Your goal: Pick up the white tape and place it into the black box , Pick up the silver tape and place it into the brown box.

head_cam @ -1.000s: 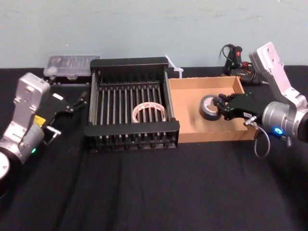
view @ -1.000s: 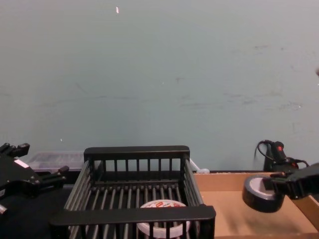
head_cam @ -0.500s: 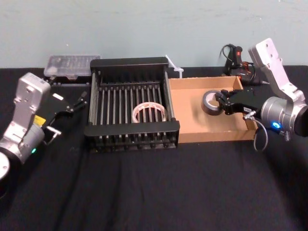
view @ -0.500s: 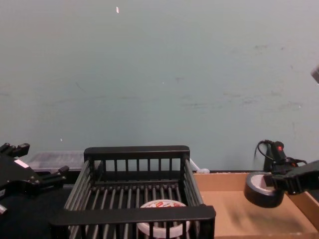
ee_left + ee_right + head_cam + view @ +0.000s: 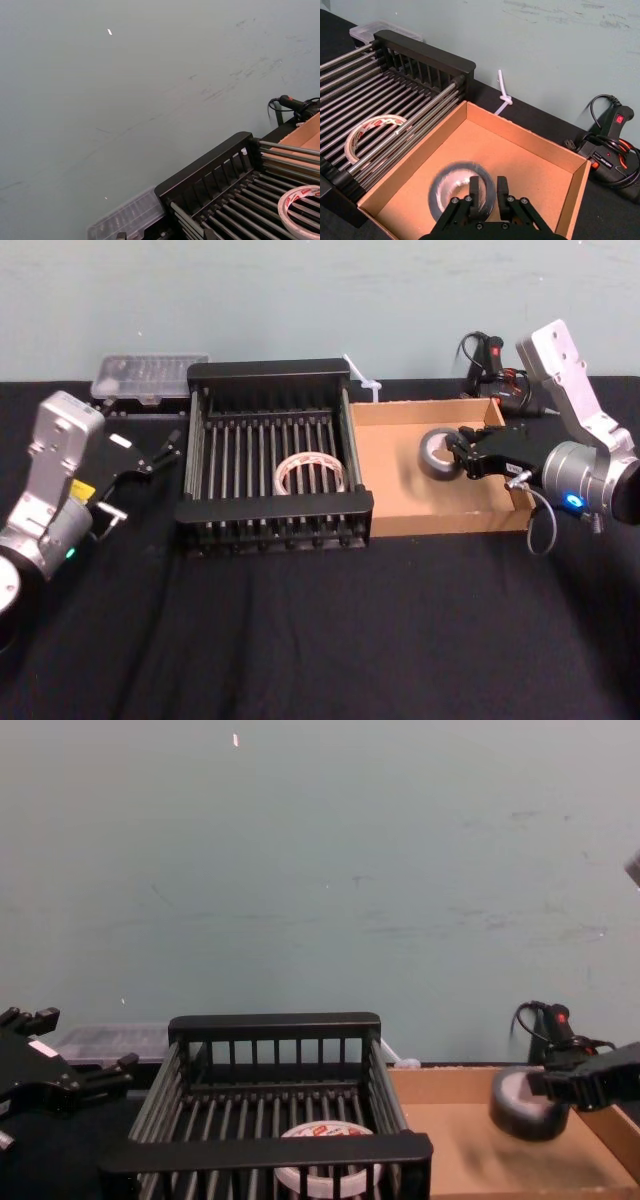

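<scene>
Your right gripper (image 5: 460, 452) stands released; silver tape (image 5: 435, 453) free just beneath, over brown box (image 5: 392, 485). Left gripper (image 5: 143, 478) idle, unclenched, beside black box (image 5: 270, 370).

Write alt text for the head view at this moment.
The right gripper is at the silver tape, over the floor of the brown box on a black table. The white tape lies flat in the black box next to it, and the left gripper sits parked left of that box.
</scene>
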`<state>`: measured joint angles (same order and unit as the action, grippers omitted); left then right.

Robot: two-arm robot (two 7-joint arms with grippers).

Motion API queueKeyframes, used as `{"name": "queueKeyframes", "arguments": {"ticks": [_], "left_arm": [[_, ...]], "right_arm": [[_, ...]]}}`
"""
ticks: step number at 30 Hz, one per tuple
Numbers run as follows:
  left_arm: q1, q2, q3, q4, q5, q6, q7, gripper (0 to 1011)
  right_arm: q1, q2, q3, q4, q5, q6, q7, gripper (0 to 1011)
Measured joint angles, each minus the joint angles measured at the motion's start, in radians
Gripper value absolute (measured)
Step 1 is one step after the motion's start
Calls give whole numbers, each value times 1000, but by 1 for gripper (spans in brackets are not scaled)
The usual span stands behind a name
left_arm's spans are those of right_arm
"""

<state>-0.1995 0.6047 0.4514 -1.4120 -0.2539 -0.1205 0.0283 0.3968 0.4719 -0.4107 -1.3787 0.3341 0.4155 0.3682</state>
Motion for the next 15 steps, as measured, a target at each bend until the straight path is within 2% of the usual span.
{"name": "queueKeyframes", "arguments": {"ticks": [1,4,6,10,11,13,15], "left_arm": [[0,0,0,0,0,0,0,1001],[0,0,0,0,0,0,0,1001],[0,0,0,0,0,0,0,1001],[0,0,0,0,0,0,0,1001],[0,0,0,0,0,0,0,1001],[0,0,0,0,0,0,0,1001],[0,0,0,0,0,0,0,1001]], "right_arm": [[0,0,0,0,0,0,0,215],[0,0,0,-1,0,0,0,329],[0,0,-1,-1,0,0,0,366],[-1,1,-1,-1,1,0,0,507],[-1,1,-1,-2,1,0,1,568],[-1,1,-1,-2,1,0,1,589],[-1,1,-1,-2,1,0,1,684]]}}
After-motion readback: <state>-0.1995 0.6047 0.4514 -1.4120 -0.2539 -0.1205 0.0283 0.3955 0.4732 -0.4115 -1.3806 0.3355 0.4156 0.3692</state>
